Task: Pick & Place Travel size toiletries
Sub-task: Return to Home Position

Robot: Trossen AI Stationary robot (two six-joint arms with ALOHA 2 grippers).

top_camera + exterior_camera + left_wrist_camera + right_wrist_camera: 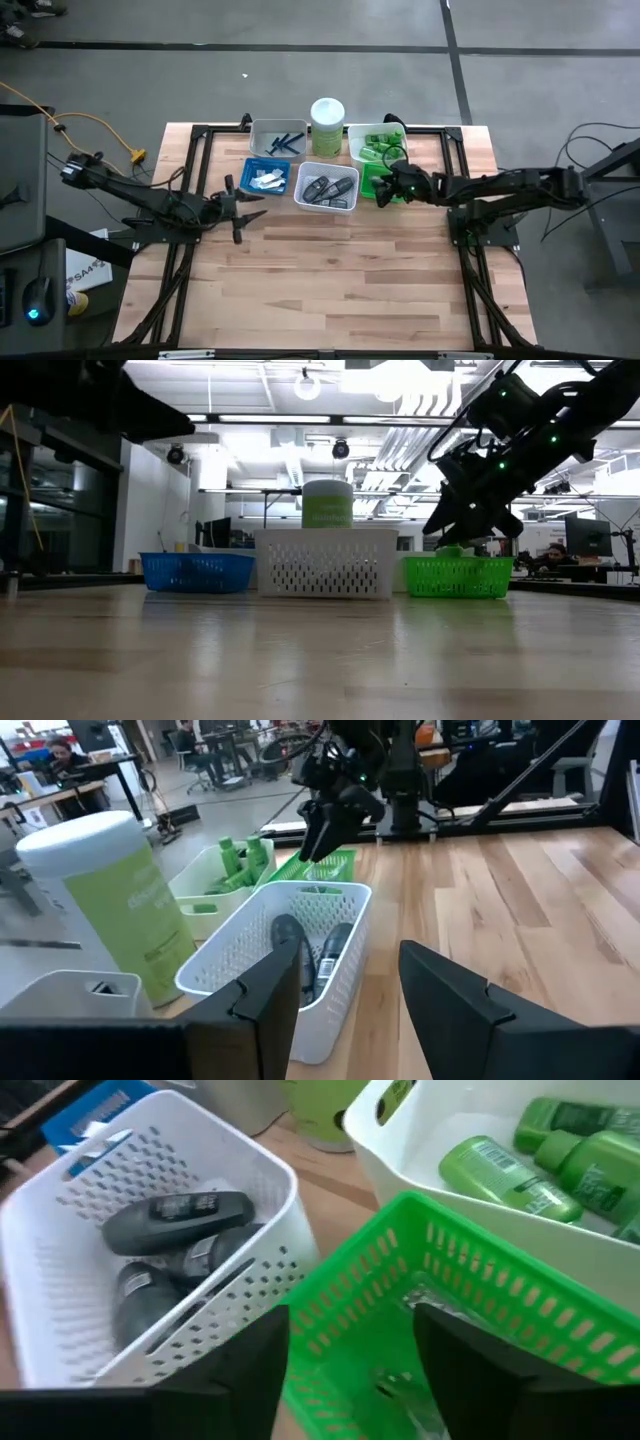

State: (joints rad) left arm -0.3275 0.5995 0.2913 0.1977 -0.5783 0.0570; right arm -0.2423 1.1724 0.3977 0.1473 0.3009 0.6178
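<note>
Dark grey oval cases [175, 1215] lie in a white perforated basket [300, 200]. Green tubes [500, 1175] lie in a white tray [352, 135] behind it. Between them, on the right, stands a green basket [480, 1280] with something small and pale [395, 1378] on its floor. My right gripper [350, 1320] hangs open just above the green basket [458, 576], slanting down, with nothing between its fingers. My left gripper [255, 205] is open and level at the table's left, pointing toward the white basket [260, 960], clear of it.
A blue tray [266, 177] with small silvery items and a grey tray [262, 128] with blue razors stand left of the white basket. A tall pale-green canister [327, 125] with a white lid stands behind it. Bare wood reaches from the trays to the table's near edge.
</note>
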